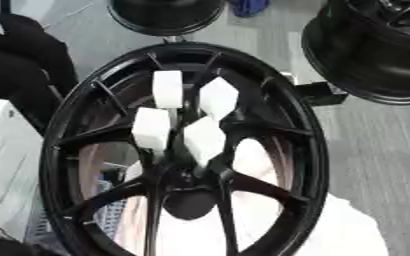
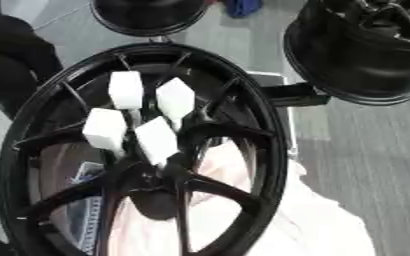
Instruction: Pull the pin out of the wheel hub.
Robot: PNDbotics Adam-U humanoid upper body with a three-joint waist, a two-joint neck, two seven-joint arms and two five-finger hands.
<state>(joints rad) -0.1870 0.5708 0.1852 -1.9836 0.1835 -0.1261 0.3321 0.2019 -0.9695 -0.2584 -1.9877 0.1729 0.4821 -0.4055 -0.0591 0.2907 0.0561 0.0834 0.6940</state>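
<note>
Left to right, we see a white box (image 1: 3,165) at the left edge, then the large black wheel (image 1: 55,150), which lies tilted with its face up and fills the middle of both views. Its spokes meet at the hub (image 1: 189,182), low in the picture. Four white pins (image 1: 152,128) are clustered just above the hub, two lower and two higher, close together but apart. Each appears as a pale block whose long axis runs from the hub upward in the picture and, as we judge it, outward toward the camera. A pull would therefore follow that axis, away from the hub face. A pale cloth (image 2: 322,225) lies behind the wheel at the lower right. A second wheel (image 2: 366,55) sits at the upper right, well apart, and a third wheel (image 2: 147,17) shows at the top edge above the grey floor (image 1: 375,150). Neither hand shows in either view, so we cannot tell whether the fingers are spread or closed, which arm is nearer, or which way the pins lie from the fingers. We can read no brand, label or writing.
</note>
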